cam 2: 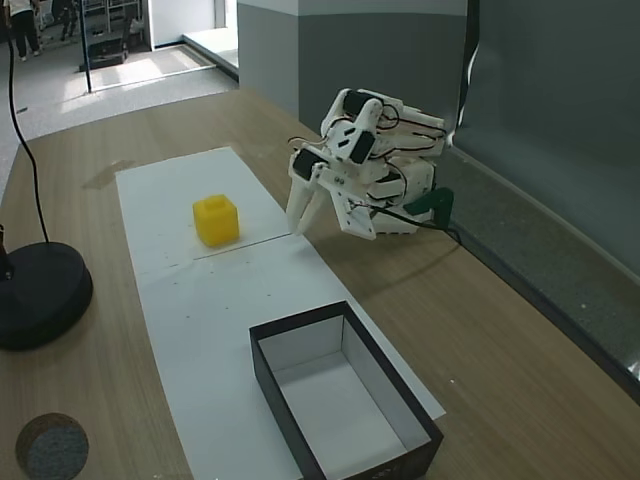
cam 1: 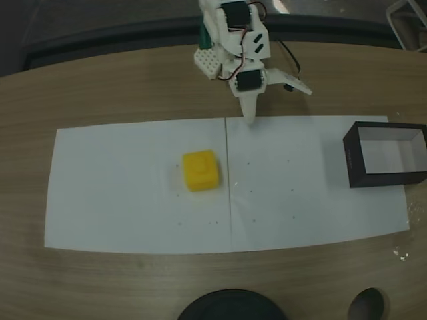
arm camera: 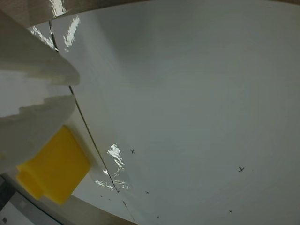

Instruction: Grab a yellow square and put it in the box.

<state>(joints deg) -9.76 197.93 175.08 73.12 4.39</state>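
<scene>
Wooden tabletop (cam 1: 100, 93), carrying two white paper sheets (cam 1: 133, 193) laid edge to edge, with a thin seam between them and small dark marks scattered on the surface. Yellow square (cam 1: 201, 171): resting upright on the paper just left of the seam in a fixed view, raised square on top, free of any contact; also seen at the lower left of the wrist view (arm camera: 54, 168), partly behind a white finger. Box (cam 1: 387, 155): black outer walls, white interior, open top, sitting at the right end of the paper in a fixed view, well apart from the yellow square; in another fixed view it lies nearest the camera (cam 2: 340, 395). End effector (cam 1: 252, 115): white, folded low near the arm's base at the far edge of the paper, tip pointing down just above the sheet near the seam; fingers parted, one splayed out to the side, holding nothing (cam 2: 305, 215). Black round base (cam 2: 35, 295) standing on the tabletop at the left of that fixed view.
</scene>
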